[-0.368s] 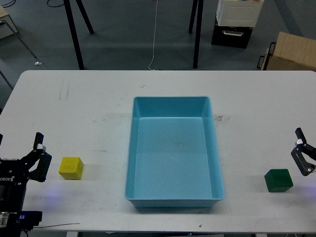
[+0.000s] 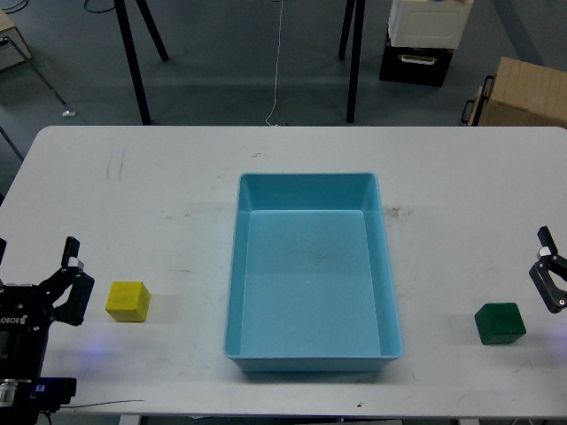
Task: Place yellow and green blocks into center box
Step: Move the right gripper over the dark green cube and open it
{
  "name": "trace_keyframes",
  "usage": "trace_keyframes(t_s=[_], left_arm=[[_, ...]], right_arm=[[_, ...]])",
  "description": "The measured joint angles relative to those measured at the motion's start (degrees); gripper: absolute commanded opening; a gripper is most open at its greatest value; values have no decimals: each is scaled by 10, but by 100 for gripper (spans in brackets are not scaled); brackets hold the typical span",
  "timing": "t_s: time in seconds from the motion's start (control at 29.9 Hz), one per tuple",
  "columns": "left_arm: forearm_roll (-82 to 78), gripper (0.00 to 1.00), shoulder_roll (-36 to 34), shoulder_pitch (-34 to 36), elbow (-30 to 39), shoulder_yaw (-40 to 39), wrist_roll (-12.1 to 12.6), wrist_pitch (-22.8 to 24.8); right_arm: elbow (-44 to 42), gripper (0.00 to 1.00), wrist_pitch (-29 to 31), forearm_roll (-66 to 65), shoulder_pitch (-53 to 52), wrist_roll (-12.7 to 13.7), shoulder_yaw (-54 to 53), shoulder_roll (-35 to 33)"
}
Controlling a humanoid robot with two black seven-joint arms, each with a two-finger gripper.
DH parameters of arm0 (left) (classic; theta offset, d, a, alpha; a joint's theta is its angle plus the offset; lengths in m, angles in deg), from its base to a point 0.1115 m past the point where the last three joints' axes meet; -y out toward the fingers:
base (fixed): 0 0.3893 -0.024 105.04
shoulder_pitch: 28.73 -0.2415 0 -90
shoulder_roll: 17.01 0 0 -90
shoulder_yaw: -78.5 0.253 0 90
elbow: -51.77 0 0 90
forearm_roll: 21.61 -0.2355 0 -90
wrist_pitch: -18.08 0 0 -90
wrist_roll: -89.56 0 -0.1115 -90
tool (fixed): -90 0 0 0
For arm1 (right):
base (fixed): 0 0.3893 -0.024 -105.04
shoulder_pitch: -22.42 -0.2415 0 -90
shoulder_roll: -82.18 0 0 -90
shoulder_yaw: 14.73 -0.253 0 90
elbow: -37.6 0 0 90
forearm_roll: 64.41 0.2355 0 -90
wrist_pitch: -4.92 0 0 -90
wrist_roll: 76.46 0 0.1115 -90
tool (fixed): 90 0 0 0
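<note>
A yellow block (image 2: 128, 301) lies on the white table (image 2: 159, 195) at the front left. A green block (image 2: 500, 323) lies at the front right. The light blue box (image 2: 310, 354) stands empty in the middle of the table. My left gripper (image 2: 74, 278) is open, just left of the yellow block and not touching it. My right gripper (image 2: 551, 273) is open at the right edge of the view. It is above and to the right of the green block, apart from it.
The table's front edge runs just below both blocks. Beyond the far edge are black stand legs (image 2: 133, 62), a white and black cabinet (image 2: 425, 40) and a wooden cabinet (image 2: 523, 93) on the floor.
</note>
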Motion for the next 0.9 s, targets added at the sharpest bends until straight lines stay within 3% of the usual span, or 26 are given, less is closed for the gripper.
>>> trace_keyframes(t_s=[0.1, 0.17, 0.37, 0.6, 0.77, 0.9], left_arm=[[0, 100, 0, 2, 0, -2, -1, 0], [0, 100, 0, 5, 1, 0, -1, 0], [0, 100, 0, 14, 1, 4, 0, 0], [-1, 100, 0, 21, 1, 6, 0, 0], [-2, 100, 0, 36, 0, 25, 0, 0], [-2, 100, 0, 44, 0, 36, 0, 0]], right_arm=[[-3, 100, -1, 3, -9, -2, -16, 10], [-4, 100, -3, 3, -14, -2, -15, -19], [-4, 100, -43, -2, -49, 16, 35, -227], [-15, 100, -81, -112, -229, 112, 195, -471], [-46, 100, -86, -276, -453, 193, 417, -512], [-64, 100, -84, -381, -631, 215, 613, -508]])
